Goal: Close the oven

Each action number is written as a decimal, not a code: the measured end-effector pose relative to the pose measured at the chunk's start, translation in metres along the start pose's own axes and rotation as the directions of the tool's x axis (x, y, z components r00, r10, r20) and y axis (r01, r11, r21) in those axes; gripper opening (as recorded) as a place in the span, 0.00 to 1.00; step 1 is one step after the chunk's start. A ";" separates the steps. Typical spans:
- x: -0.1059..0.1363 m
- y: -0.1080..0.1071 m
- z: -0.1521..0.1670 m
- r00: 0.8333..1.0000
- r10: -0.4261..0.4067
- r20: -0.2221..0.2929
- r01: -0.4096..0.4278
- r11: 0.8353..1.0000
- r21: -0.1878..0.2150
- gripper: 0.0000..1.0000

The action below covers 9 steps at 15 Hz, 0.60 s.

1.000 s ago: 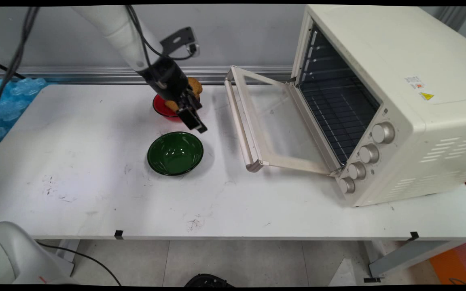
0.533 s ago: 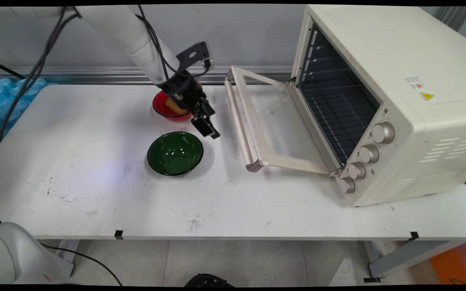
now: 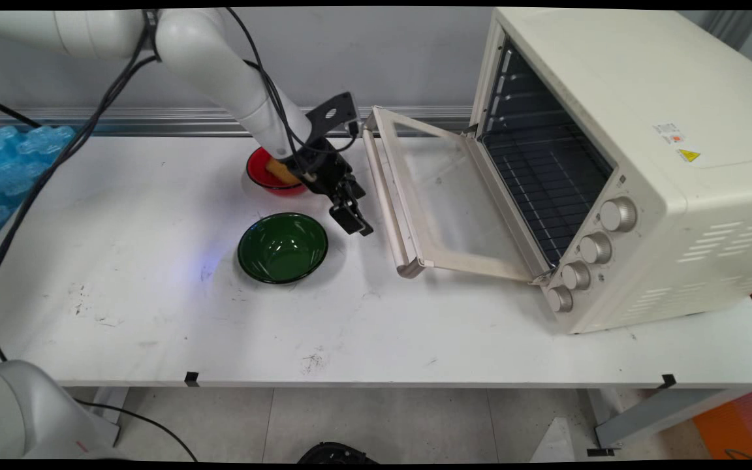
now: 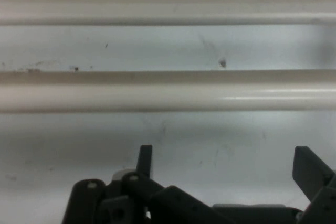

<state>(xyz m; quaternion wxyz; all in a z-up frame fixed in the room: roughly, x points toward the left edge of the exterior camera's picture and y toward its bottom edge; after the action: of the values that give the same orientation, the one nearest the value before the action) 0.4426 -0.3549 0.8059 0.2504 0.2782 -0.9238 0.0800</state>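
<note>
My black gripper [image 3: 355, 224] hangs low over the table, between the green bowl [image 3: 282, 247] and the handle [image 3: 386, 202] of the oven's folded-down glass door [image 3: 444, 196]. In the hand view the gripper [image 4: 226, 163] is open with nothing between its fingers [image 4: 144, 157], and the cream handle bar [image 4: 168, 97] runs across the picture just ahead of them. Behind the arm a red bowl [image 3: 265, 175] holds a brownish piece of food [image 3: 278, 171], partly hidden by the wrist.
The cream toaster oven [image 3: 637, 150] stands at the right with its wire rack [image 3: 539, 189] showing and knobs [image 3: 595, 248] on the front. Blue bubble wrap [image 3: 4, 163] lies at the table's left end. Black cables hang from the arm.
The gripper has moved right and a little toward the front, from over the red bowl to beside the oven door handle. The bowls and the oven door have not moved.
</note>
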 end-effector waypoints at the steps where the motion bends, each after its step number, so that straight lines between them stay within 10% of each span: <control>1: 0.000 0.000 0.003 1.000 0.002 -0.003 -0.002 1.000 0.001 1.00; 2: -0.001 0.000 0.007 1.000 0.006 -0.008 -0.006 1.000 0.002 1.00; 3: -0.001 0.000 0.011 1.000 0.009 -0.012 -0.008 1.000 0.003 0.00; 9: -0.003 0.001 0.029 0.999 0.015 -0.036 -0.015 1.000 0.009 0.00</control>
<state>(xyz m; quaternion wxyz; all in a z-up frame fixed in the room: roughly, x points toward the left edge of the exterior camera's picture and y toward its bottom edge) 0.4322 -0.3612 0.7794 0.2654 0.2709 -0.9208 0.0911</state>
